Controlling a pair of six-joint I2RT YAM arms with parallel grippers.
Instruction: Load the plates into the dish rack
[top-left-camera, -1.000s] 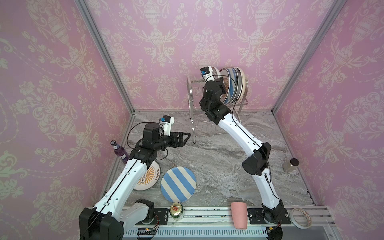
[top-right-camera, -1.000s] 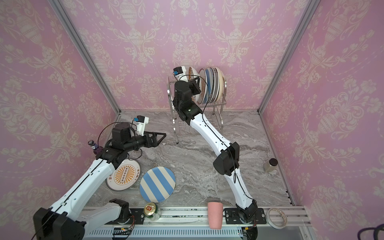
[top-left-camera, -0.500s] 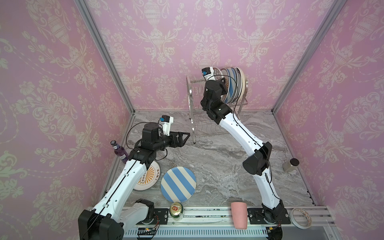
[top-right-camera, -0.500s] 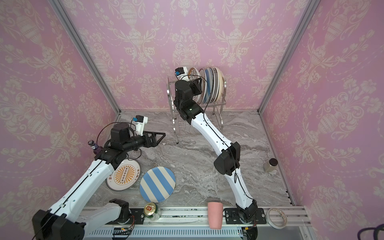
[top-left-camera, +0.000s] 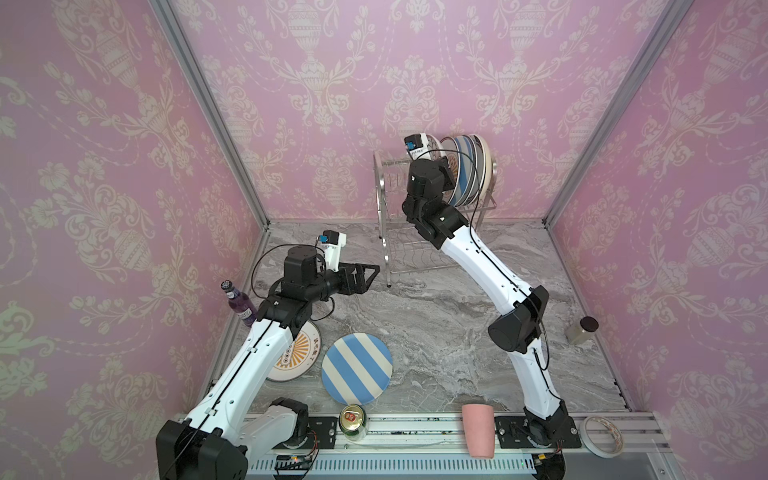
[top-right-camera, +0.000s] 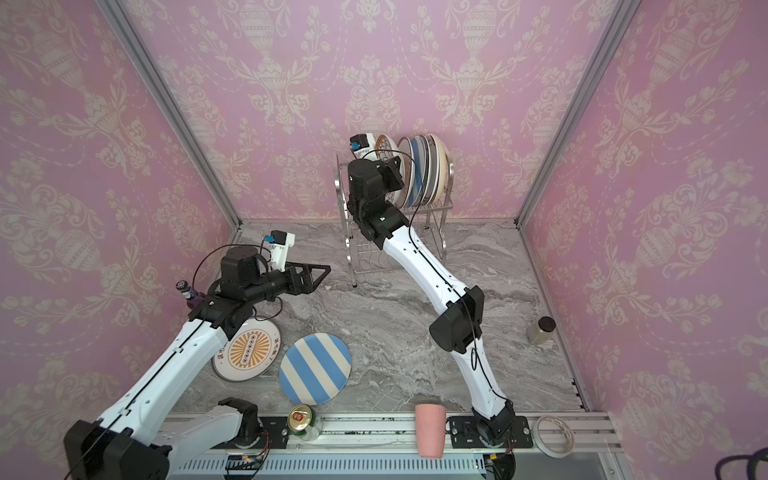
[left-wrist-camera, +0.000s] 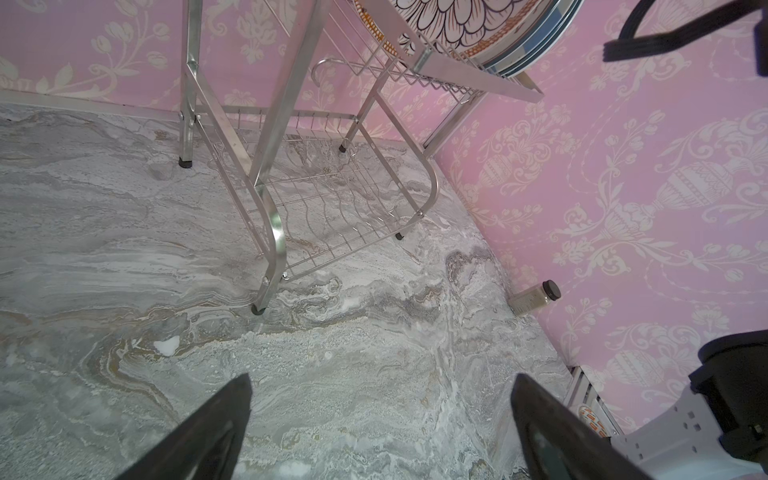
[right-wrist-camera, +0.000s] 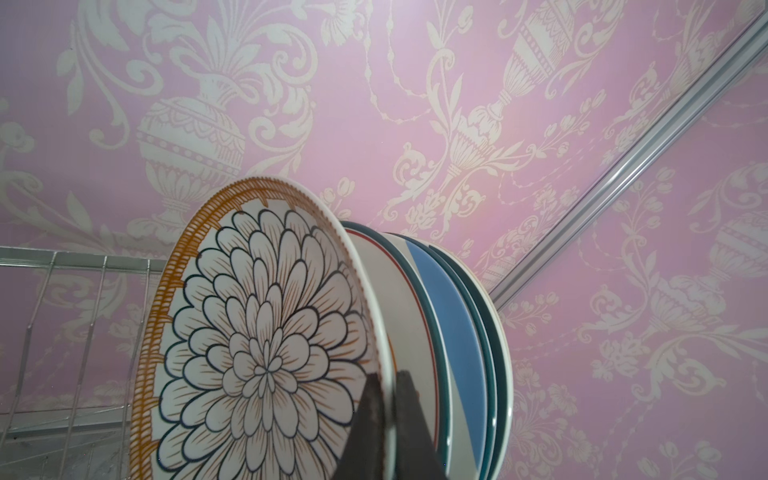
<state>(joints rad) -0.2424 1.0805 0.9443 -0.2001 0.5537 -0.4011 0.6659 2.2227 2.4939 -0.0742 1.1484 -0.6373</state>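
- Plates stand on edge in a tight row on the upper shelf of the dish rack (top-left-camera: 380, 195), which stands on the marble table (top-left-camera: 436, 316) against the back wall.
- At the open end of that row, the petal-patterned plate (right-wrist-camera: 257, 340) has an orange border and dark-outlined petals, and it stands upright.
- Behind it in the rack come a teal-rimmed plate (right-wrist-camera: 401, 291) with a thin red line, a blue-striped plate (right-wrist-camera: 453, 324), and more rims packed close beyond.
- The right gripper (right-wrist-camera: 384, 384) is up at the rack's top shelf. Its two dark fingers (right-wrist-camera: 365, 419) are pressed together on the rim of the petal-patterned plate, one on each face.
- The left gripper (left-wrist-camera: 382, 378) hovers above the table, near the rack's front leg and below its top shelf. Its jaws are spread wide with nothing between them, pointing towards the rack.
- Two plates lie flat on the table, well apart from the rack on its front side. The blue-white striped plate (top-left-camera: 357, 368) is one of them.
- Just beside it, the orange-sunburst plate (top-left-camera: 297, 357) is partly hidden under the left arm in both top views.
- A purple bottle (top-left-camera: 241, 305) stands by the side wall, farther from the rack than the left gripper.
- A jar (top-left-camera: 582, 330) with a dark lid stands by the opposite wall, apart from the rack.
- A can (top-left-camera: 353, 422), a pink cup (top-left-camera: 478, 430) and a tape roll (top-left-camera: 602, 436) sit along the front rail, farthest from the rack.
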